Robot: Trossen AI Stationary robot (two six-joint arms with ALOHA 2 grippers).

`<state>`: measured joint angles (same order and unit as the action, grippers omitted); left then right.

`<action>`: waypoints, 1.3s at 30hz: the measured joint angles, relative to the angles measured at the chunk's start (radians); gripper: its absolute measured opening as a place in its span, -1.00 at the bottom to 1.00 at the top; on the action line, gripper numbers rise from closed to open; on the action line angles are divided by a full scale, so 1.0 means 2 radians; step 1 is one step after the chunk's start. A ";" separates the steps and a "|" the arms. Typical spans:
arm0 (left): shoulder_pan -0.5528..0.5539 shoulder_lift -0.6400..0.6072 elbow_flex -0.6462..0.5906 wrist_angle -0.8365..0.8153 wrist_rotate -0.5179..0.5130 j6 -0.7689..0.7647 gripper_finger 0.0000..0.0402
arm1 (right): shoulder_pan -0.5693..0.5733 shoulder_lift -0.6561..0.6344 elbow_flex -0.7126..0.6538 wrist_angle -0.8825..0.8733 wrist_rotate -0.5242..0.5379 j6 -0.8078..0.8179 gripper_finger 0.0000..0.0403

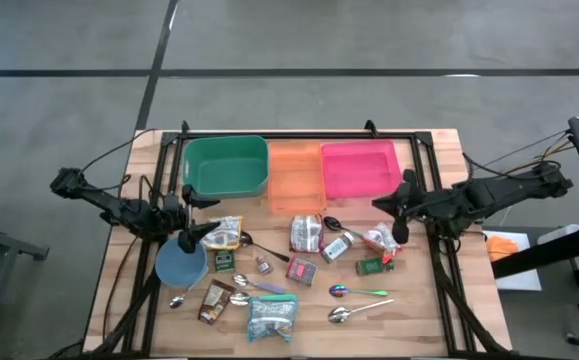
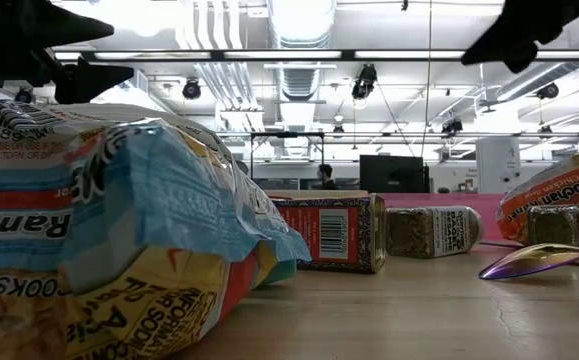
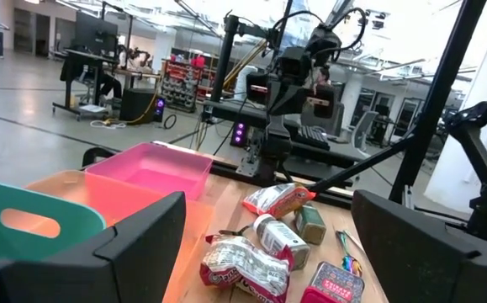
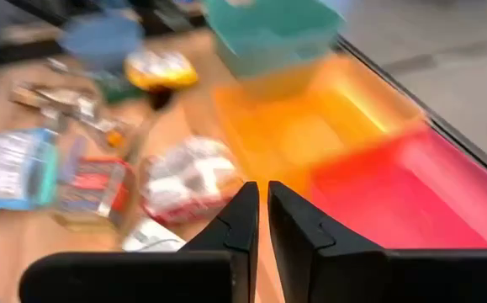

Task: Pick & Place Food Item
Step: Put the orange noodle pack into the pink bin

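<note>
Food items lie loose on the wooden table (image 1: pixel 424 300): a yellow packet (image 1: pixel 224 233), a red-and-white packet (image 1: pixel 306 233), a jar (image 1: pixel 337 247), a red packet (image 1: pixel 380 238), a red box (image 1: pixel 301 270) and a ramen packet (image 1: pixel 271 317). Beyond them stand a green bin (image 1: pixel 227 166), an orange bin (image 1: pixel 295 178) and a pink bin (image 1: pixel 359 168). My left gripper (image 1: pixel 201 203) (image 3: pixel 264 252) hovers open above the table's left side, pointing roughly level over the items. My right gripper (image 1: pixel 384 204) (image 4: pixel 262 219) is shut and empty, above the table by the pink bin's near right corner.
A blue bowl (image 1: pixel 181 262) sits near the left gripper. Several spoons (image 1: pixel 357 292) and small packets (image 1: pixel 214 300) are scattered along the near half. A black frame (image 1: pixel 299 135) runs along the table's far edge and sides. The ramen packet (image 2: pixel 119 230) fills the low view's left.
</note>
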<state>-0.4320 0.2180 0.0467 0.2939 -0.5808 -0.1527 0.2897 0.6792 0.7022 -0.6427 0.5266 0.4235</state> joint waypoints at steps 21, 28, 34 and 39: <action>0.000 0.000 0.000 0.000 -0.003 0.002 0.70 | -0.003 0.088 -0.001 -0.029 -0.002 0.048 -0.85; 0.000 0.000 0.000 0.000 -0.003 0.002 0.70 | -0.003 0.107 -0.001 -0.021 -0.001 0.010 -0.85; 0.000 0.000 0.000 0.000 -0.003 0.004 0.70 | -0.008 0.121 -0.001 -0.022 0.006 0.048 -0.85; 0.000 0.000 0.000 0.000 -0.003 0.010 0.70 | -0.010 0.135 -0.001 -0.028 -0.042 0.074 -0.66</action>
<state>-0.4324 0.2184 0.0467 0.2946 -0.5873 -0.1337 0.2699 0.9492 0.6994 -0.6993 0.4430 0.5722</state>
